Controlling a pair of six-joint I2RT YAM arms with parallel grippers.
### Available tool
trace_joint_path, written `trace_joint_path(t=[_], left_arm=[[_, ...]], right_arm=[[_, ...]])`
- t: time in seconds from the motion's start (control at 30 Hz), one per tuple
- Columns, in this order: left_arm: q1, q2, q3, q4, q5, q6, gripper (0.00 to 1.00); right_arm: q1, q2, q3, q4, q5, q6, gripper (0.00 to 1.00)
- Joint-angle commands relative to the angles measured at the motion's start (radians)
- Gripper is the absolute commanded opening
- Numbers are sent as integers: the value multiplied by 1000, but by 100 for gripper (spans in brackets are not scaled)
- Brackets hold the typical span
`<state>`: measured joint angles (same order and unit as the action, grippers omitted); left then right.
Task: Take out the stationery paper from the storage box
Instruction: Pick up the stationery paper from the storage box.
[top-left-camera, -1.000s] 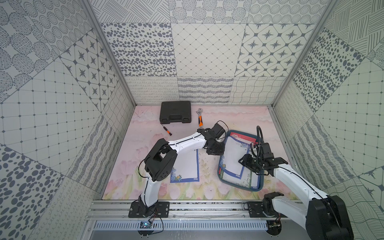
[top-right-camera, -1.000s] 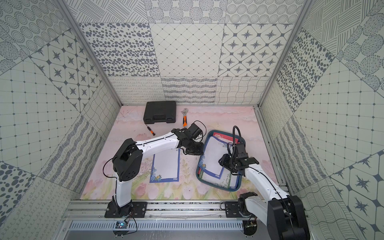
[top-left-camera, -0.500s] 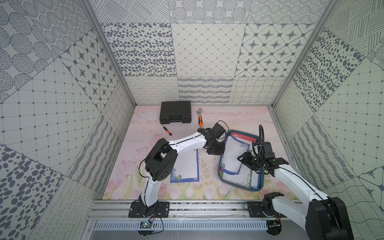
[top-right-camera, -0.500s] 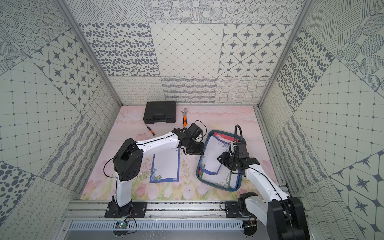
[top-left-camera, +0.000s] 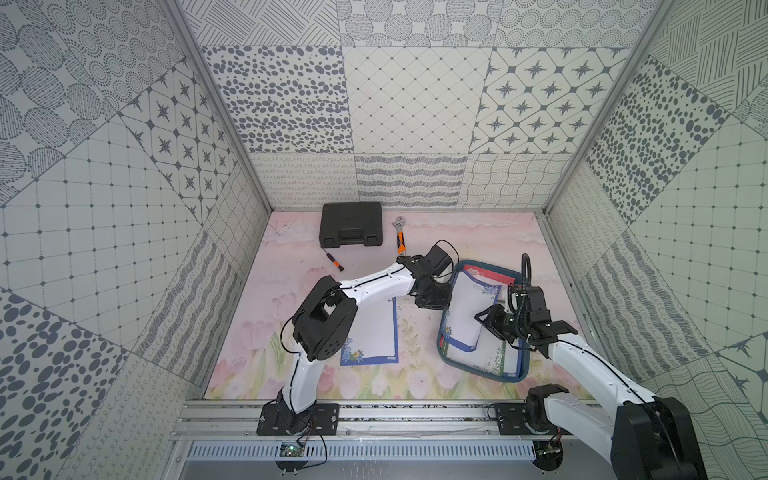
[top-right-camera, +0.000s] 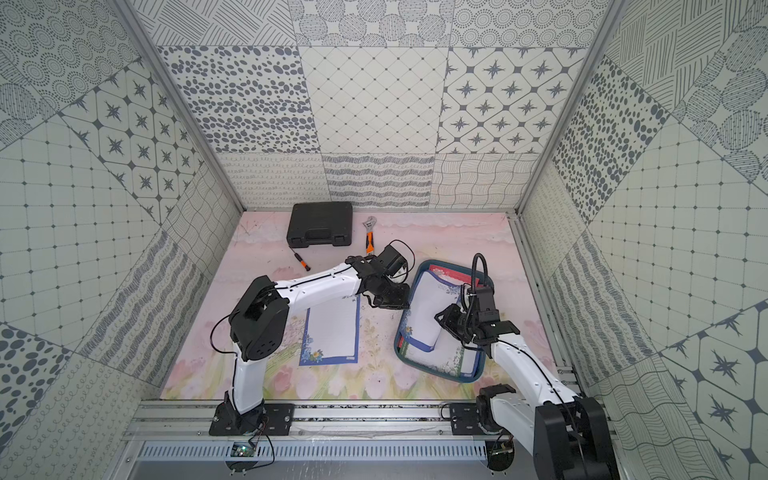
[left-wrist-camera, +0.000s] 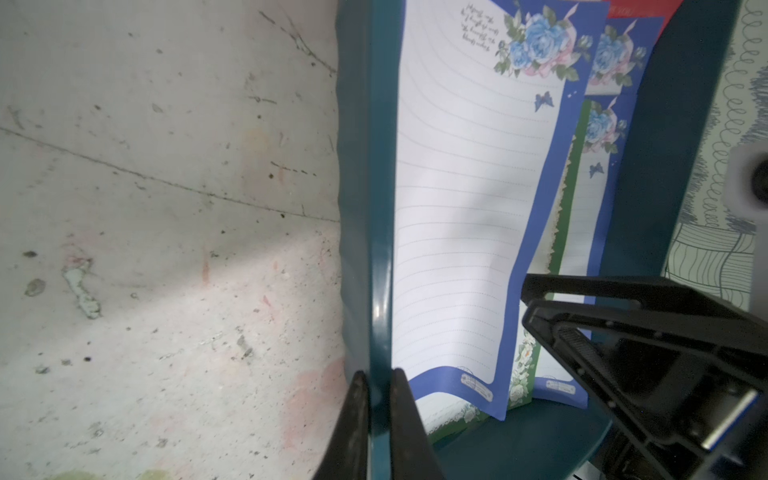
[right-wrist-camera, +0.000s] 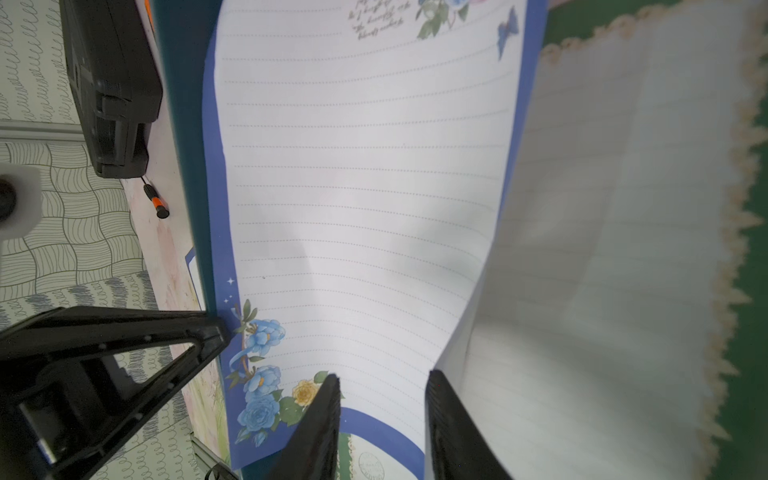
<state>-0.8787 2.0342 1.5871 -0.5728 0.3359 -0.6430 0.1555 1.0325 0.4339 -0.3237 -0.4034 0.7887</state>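
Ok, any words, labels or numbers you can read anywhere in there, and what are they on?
Nothing is legible.
Cursive script on the blue-bordered sheet: too small to read.
White label on its blue border: blurred.
Round stamp mark on the green-bordered sheet: unreadable.
Black tool case: no lettering visible.

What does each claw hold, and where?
Left claw clamps the storage box by its rim. Right claw straddles the lifted edge of a blue-bordered sheet, jaws apart.
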Motion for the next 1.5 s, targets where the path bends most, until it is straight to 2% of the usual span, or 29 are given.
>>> trace_joint_path(t=[0.0, 0.2, 0.43, 0.7, 0.73, 0.8, 0.9, 1.0, 1.17, 1.33, 1.47], left_arm=[[-6, 19, 14, -49, -7, 6, 6], [-9, 24, 14, -42, -3, 0, 6], [-10, 21, 14, -48, -3, 3, 6], [-13, 21, 12, -44, 0, -4, 5], [-15, 21, 13, -44, 0, -4, 5], [-14, 21, 13, -43, -1, -3, 5], [-15, 21, 13, -44, -1, -4, 5], [-13, 19, 13, -48, 0, -3, 5], [-15, 18, 17, -56, -5, 4, 5], [-14, 20, 17, -42, -2, -3, 5], [-15, 18, 22, -48, -10, 0, 9]], right_arm=[[-4, 6, -27, 79, -13, 55, 34], [-4, 38, -27, 98, -38, 66, 33], [-4, 54, -25, 123, -66, 83, 28], [-4, 58, -9, 90, -49, 55, 27], [-4, 61, -7, 77, -43, 53, 27], [-4, 70, 0, 42, -17, 52, 38], [-5, 94, -4, 28, 0, 42, 39], [-5, 114, -2, 34, -16, 40, 36], [-5, 112, 0, 40, -20, 44, 24], [-5, 82, 13, -2, -1, 31, 22], [-7, 47, 18, -38, 20, 20, 17]])
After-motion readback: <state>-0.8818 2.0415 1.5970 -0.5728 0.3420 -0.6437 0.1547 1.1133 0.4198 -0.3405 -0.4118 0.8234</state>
